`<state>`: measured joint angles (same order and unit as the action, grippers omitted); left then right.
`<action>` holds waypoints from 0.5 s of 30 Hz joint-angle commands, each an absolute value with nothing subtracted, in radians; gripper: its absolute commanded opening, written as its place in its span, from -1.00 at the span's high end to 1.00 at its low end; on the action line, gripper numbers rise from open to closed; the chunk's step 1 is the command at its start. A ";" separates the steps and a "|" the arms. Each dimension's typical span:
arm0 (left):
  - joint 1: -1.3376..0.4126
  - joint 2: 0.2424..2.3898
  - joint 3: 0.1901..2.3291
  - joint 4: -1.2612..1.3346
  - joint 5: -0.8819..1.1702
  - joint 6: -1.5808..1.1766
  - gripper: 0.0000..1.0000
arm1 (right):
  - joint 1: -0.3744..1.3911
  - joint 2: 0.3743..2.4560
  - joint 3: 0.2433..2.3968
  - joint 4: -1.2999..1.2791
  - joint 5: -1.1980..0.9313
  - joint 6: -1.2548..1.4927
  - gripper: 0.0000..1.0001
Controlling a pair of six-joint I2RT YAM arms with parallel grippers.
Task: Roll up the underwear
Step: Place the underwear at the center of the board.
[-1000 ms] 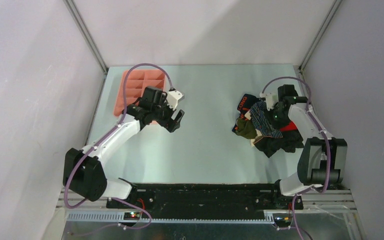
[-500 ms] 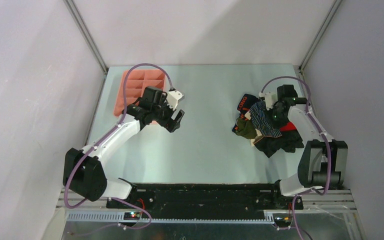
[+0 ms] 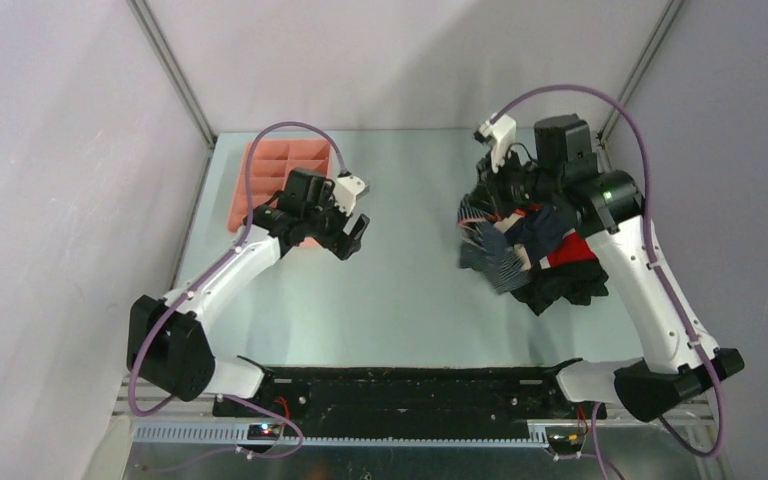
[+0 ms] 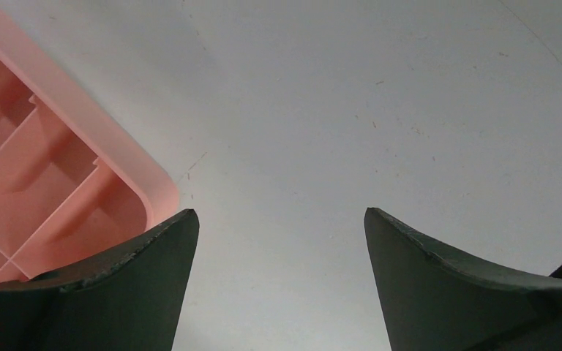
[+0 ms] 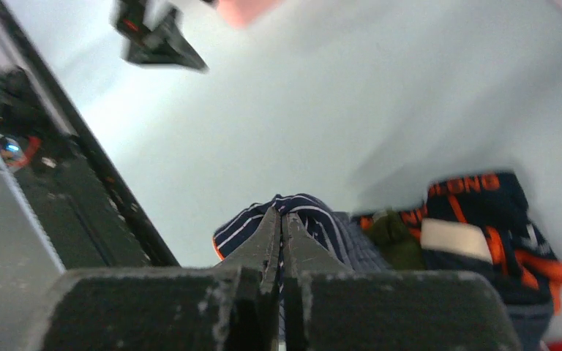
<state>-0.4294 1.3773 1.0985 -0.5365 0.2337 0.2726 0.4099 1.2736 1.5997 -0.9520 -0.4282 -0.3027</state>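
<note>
My right gripper (image 3: 501, 203) (image 5: 282, 213) is shut on the dark underwear with thin white stripes (image 3: 495, 256) (image 5: 243, 227). That piece hangs lifted over the left side of the pile of underwear (image 3: 563, 281) at the table's right. In the right wrist view, an olive piece (image 5: 396, 235) and a black-orange piece (image 5: 476, 196) lie just behind the striped one. My left gripper (image 3: 352, 238) (image 4: 278, 219) stands open and empty over bare table, beside the pink tray's corner.
The pink compartmented tray (image 3: 268, 170) (image 4: 40, 172) sits at the back left, partly under my left arm. A red cloth (image 3: 572, 251) shows in the pile. The black base rail (image 3: 410, 385) runs along the near edge.
My right gripper shut on the striped underwear, then rose and swung toward the back, pulling it up from the pile. My left arm barely moved.
</note>
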 commanded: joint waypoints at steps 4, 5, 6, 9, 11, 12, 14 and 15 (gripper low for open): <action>-0.418 1.331 1.114 -0.519 0.165 0.336 -0.82 | 0.440 1.450 1.871 -0.924 -0.665 -0.114 1.00; -0.406 1.326 1.109 -0.521 0.162 0.338 -0.82 | 0.437 1.460 1.885 -0.912 -0.676 -0.102 1.00; -0.401 1.316 1.096 -0.521 0.162 0.342 -0.82 | 0.436 1.479 1.885 -0.904 -0.678 -0.075 1.00; -0.378 1.304 1.072 -0.517 0.145 0.342 -0.82 | 0.397 1.521 1.798 -0.848 -0.696 -0.016 1.00; -0.370 1.296 1.063 -0.514 0.128 0.341 -0.82 | 0.356 1.555 1.686 -0.789 -0.684 0.028 1.00; -0.369 1.292 1.057 -0.509 0.121 0.342 -0.82 | 0.325 1.585 1.644 -0.768 -0.667 0.047 1.00; -0.368 1.289 1.053 -0.503 0.096 0.341 -0.82 | 0.263 1.651 1.550 -0.732 -0.612 0.088 0.62; -0.369 1.289 1.053 -0.502 0.087 0.341 -0.82 | 0.237 1.669 1.498 -0.703 -0.586 0.136 0.45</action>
<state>-0.3721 1.3228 1.0630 -0.5335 0.1371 0.3168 0.3420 1.5589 1.6447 -0.7959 -0.6590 -0.0086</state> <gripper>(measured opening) 0.909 0.148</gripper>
